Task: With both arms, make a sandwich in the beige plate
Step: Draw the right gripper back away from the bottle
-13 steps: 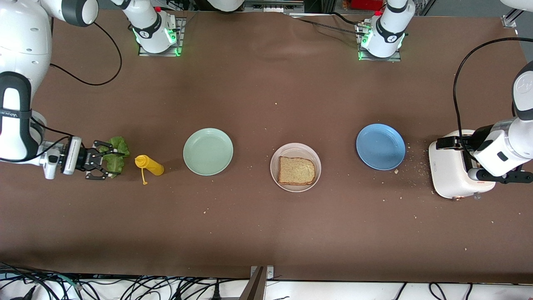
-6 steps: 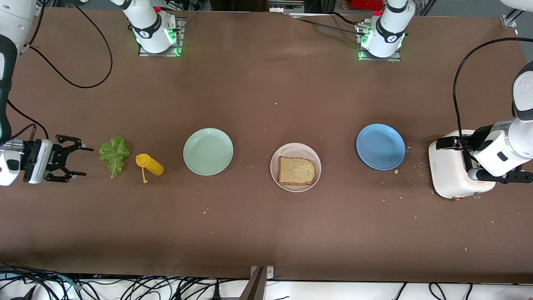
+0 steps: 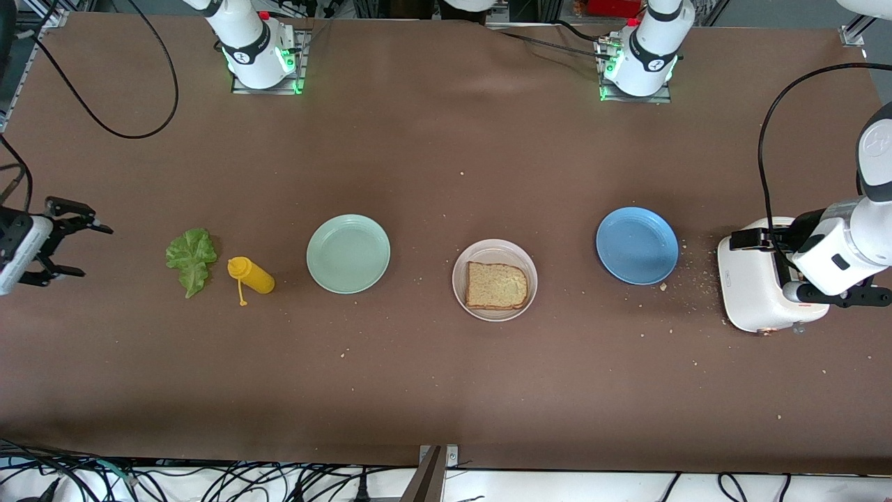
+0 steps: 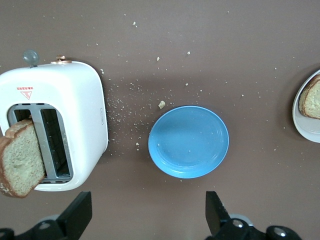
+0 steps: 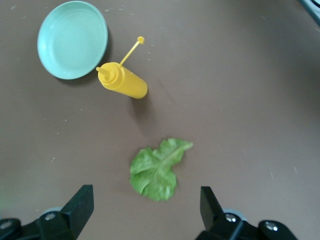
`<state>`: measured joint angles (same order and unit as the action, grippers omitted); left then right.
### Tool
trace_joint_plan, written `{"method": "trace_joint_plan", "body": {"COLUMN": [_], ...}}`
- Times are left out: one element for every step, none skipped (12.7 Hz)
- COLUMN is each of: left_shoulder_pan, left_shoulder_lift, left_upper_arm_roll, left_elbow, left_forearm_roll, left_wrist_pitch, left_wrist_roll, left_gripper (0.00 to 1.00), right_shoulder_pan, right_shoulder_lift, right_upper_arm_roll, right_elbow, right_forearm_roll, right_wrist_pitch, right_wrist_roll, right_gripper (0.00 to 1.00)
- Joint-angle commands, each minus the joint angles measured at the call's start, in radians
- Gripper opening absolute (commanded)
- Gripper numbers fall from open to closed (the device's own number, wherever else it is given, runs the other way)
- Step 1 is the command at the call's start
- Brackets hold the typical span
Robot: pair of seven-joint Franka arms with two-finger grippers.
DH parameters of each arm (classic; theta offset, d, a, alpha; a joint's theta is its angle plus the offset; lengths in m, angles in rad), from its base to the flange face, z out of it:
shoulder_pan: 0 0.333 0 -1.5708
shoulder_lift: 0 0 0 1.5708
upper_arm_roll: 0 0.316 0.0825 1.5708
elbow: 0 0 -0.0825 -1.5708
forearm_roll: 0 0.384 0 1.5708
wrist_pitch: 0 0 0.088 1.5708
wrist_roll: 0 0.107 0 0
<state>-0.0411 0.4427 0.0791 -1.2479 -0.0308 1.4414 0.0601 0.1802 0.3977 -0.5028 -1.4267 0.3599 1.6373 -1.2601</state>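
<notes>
One slice of bread [image 3: 496, 286] lies flat in the beige plate [image 3: 465, 263] at the middle of the table, between the mint-green plate [image 3: 348, 253] toward the right arm's end and the blue plate [image 3: 637, 245] toward the left arm's end. The lettuce leaf [image 3: 191, 259] lies on the bare table toward the right arm's end, just beside the yellow squeeze bottle [image 3: 251, 275], which lies on its side between leaf and mint-green plate. The right gripper [image 3: 61, 240] hangs above the table's edge at that end, fingers spread and empty; its wrist view confirms the gap, with the leaf [image 5: 157, 169] on the table between the two finger tips and the bottle [image 5: 123, 82] and mint-green plate [image 5: 72, 39] farther off. The left gripper [image 4: 146, 215] is over the white toaster [image 3: 756, 286] at the left arm's end; the front view shows its fingers, and the left wrist view shows them wide apart, holding nothing. Only that wrist view shows a second slice of bread [image 4: 20, 159] standing tilted out of a toaster [image 4: 70, 115] slot, with crumbs scattered toward the blue plate [image 4: 189, 141]
</notes>
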Motion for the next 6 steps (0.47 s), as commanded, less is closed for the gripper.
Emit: {"method": "trace_joint_plan", "body": {"left_shoulder_pan": [-0.009, -0.009, -0.009, -0.009, -0.009, -0.009], "left_shoulder_lift": [-0.004, -0.004, -0.004, -0.004, -0.004, -0.002], "left_upper_arm_roll": [-0.001, -0.001, -0.001, -0.001, -0.001, -0.001], "left_elbow": [0.001, 0.001, 0.001, 0.001, 0.001, 0.001], "left_forearm_roll": [0.045, 0.045, 0.045, 0.045, 0.045, 0.045], "left_wrist_pitch": [-0.009, -0.009, -0.009, -0.009, -0.009, -0.009], "left_wrist_roll": [-0.013, -0.013, -0.013, -0.013, -0.013, -0.013], "left_gripper": [1.0, 1.0, 1.0, 1.0, 1.0, 1.0], "right_shoulder_pan": [0.03, 0.045, 0.057, 0.073, 0.087, 0.093], "right_shoulder_lift": [-0.082, -0.098, -0.111, -0.114, -0.128, -0.138], "right_upper_arm_roll": [0.0, 0.001, 0.003, 0.001, 0.001, 0.007], "right_elbow": [-0.012, -0.014, -0.014, -0.014, -0.017, -0.024], "right_forearm_roll": [-0.119, -0.165, -0.195, -0.229, -0.257, -0.283], "right_wrist_pitch": [-0.042, -0.045, -0.045, -0.047, -0.054, -0.063], "right_wrist_roll": [0.228, 0.278, 0.321, 0.391, 0.503, 0.612], "right_gripper": [0.98, 0.98, 0.98, 0.98, 0.98, 0.98]}}
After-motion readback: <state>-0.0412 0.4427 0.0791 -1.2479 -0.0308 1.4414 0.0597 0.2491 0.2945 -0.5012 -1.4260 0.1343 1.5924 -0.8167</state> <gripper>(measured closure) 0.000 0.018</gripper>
